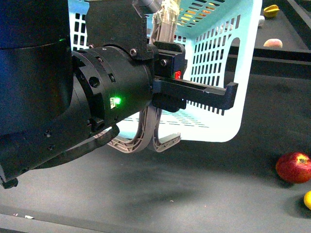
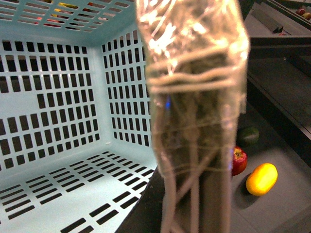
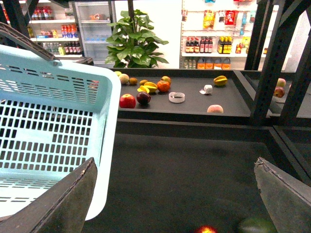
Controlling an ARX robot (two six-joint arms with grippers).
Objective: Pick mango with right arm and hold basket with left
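In the front view, the bulky black left arm [image 1: 73, 97] with its green light fills the left half of the frame. The left gripper [image 1: 228, 95] reaches one long flat finger across the slotted wall of the large light-turquoise plastic basket [image 1: 243, 58] at upper centre. I cannot tell whether it clamps the wall. The curved grey-brown handles [image 1: 146, 138] hang below. At the lower right edge, on the black table [image 1: 194, 194], the small yellow oval mango [image 1: 307, 199] lies just below a round red apple [image 1: 293, 167].

In the left wrist view, the basket's blurred plastic-wrapped handles hide the fingers. The basket's inside shows beside them, and the mango lies near the apple without touching it.

In the right wrist view, the right gripper [image 3: 174, 165] has its dark fingers [image 3: 68, 204] spread wide with nothing between them, beside the basket.
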